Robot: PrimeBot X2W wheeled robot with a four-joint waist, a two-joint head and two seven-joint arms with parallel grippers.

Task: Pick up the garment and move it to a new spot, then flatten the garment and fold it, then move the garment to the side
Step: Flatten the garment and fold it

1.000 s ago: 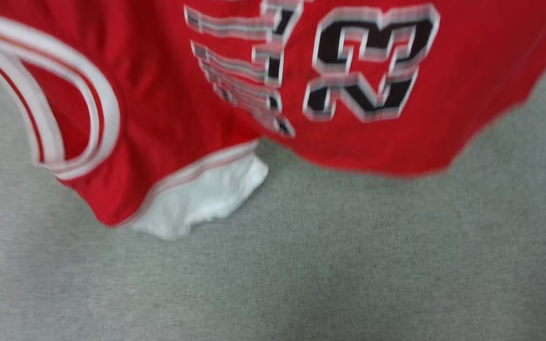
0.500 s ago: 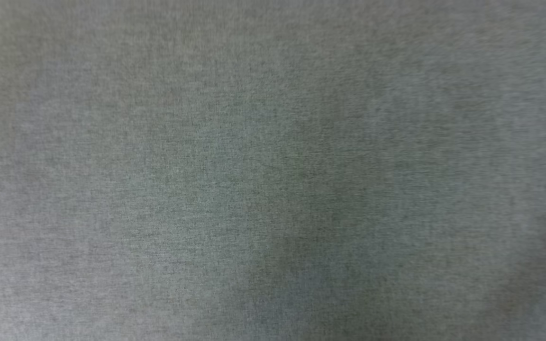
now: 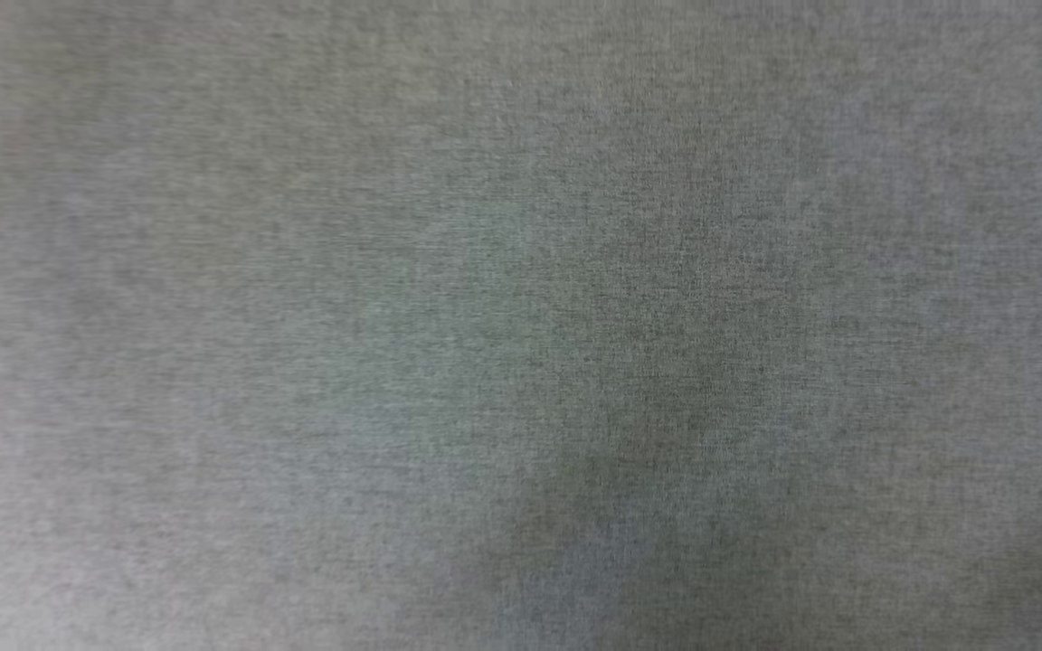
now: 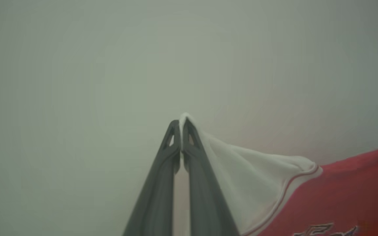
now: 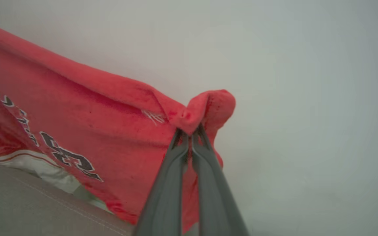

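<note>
Here, head view is showing a blurred grey cloth surface (image 3: 521, 325). Left wrist view: left gripper (image 4: 179, 124) is clenching on the white sleeve tip of the garment (image 4: 349, 193), w/ its red body trailing off right. Right wrist view: right gripper (image 5: 190, 132) is pinching a bunched red corner, garment hanging down toward that surface; both grips are catching only thin edges, so a tug or swing could be pulling fabric free & dropping one side.
</note>
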